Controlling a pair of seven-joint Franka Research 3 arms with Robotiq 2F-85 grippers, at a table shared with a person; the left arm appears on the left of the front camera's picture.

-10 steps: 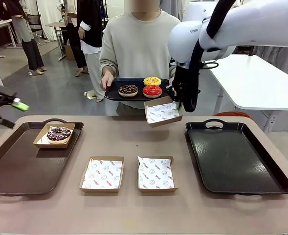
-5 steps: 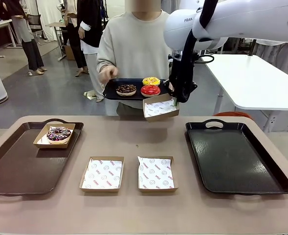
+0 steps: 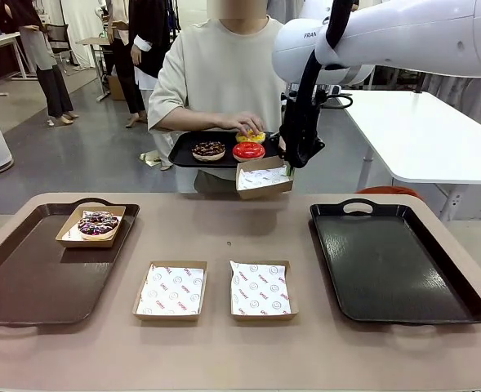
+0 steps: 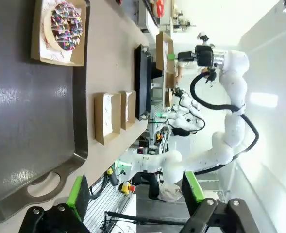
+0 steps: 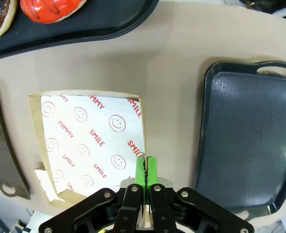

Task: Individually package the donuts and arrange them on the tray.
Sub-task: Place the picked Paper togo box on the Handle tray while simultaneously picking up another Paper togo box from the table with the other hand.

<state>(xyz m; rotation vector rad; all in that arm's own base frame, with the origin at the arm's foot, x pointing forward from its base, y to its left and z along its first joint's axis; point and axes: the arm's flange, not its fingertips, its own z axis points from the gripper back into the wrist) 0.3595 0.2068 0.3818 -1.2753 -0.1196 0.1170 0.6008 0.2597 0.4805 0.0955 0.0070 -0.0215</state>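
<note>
A person across the table holds a small black tray (image 3: pixel 183 153) carrying a dark chocolate donut (image 3: pixel 208 150), a red donut (image 3: pixel 249 150) and a yellow donut (image 3: pixel 253 136); the person's hand (image 3: pixel 242 124) rests on the yellow one. My right gripper (image 3: pixel 291 163) is shut on the rim of a paper-lined box (image 3: pixel 264 178), held in the air just below that tray. From the right wrist, the gripper (image 5: pixel 146 167) pinches the box (image 5: pixel 87 143) at its edge, with the red donut (image 5: pixel 50 8) above. A sprinkled donut (image 3: pixel 99 223) sits boxed on the left tray (image 3: pixel 28 282). My left gripper (image 4: pixel 135 191) stands open beside that tray (image 4: pixel 31 121).
Two empty paper-lined boxes (image 3: pixel 171 289) (image 3: pixel 259 288) lie side by side at the table's middle front. An empty black tray (image 3: pixel 391 261) lies on the right. Other people stand far back on the left; a white table (image 3: pixel 436 135) is behind on the right.
My right arm carried the box slightly left, closer to the person's tray. The person's hand moved onto the yellow donut. My left gripper left the front view's left edge.
</note>
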